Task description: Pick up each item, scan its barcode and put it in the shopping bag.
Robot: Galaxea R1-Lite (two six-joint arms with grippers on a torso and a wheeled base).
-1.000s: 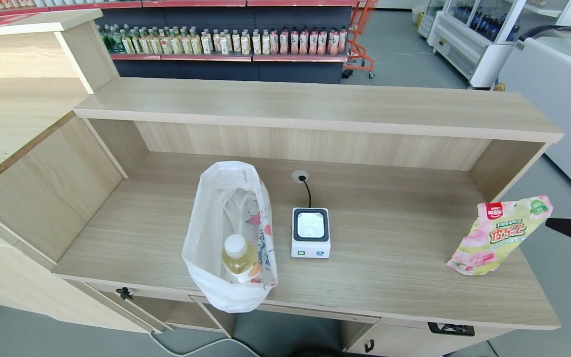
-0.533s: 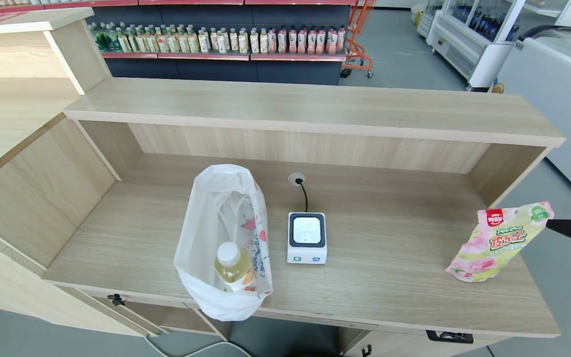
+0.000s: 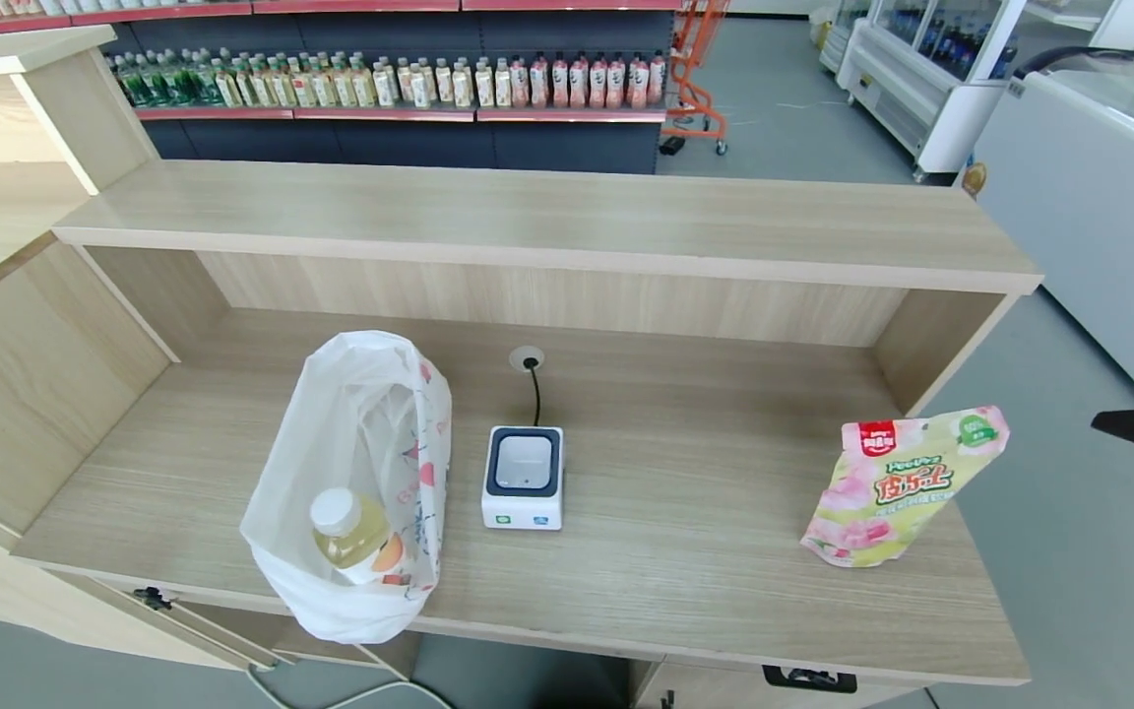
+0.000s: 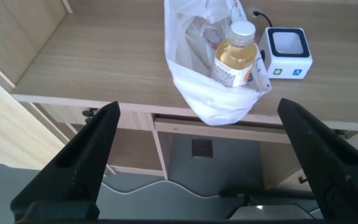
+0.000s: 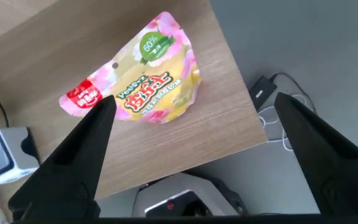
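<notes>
Since the snack pouch point(image 3: 897, 487) sits near the right end of the counter point(image 3: 685, 473), well apart from the scanner point(image 3: 524, 477), the right gripper point(image 5: 188, 102), fingers wide open nearby, should come over it and pinch one edge gently. The left gripper point(image 4: 199, 104) is open too, near the bag point(image 3: 301, 492) with the bottle point(image 3: 346, 532).
</notes>
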